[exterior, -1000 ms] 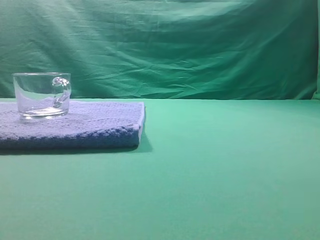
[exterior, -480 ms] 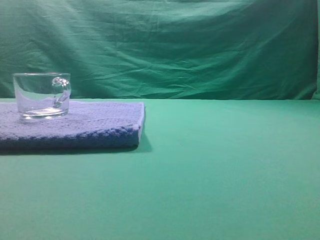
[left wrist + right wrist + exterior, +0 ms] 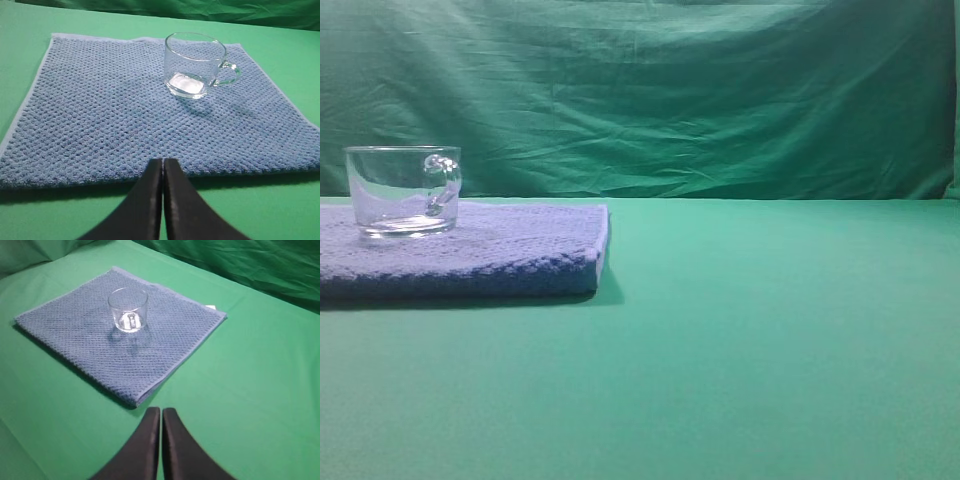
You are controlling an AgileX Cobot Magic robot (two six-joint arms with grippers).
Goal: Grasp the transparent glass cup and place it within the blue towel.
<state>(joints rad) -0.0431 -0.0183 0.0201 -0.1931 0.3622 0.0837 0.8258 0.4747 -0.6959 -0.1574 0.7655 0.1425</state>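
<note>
Both grippers, left (image 3: 163,165) and right (image 3: 161,412), sit withdrawn with jaws pressed together, holding nothing. Between them the short, clear glass mug (image 3: 404,190) stands upright on the folded, bumpy blue-violet towel (image 3: 510,250), so the placing looks complete. Nothing has shifted since a second ago.

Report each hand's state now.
Left hand: closed, holding nothing; cup sits apart on the towel.
Right hand: closed, holding nothing.
</note>
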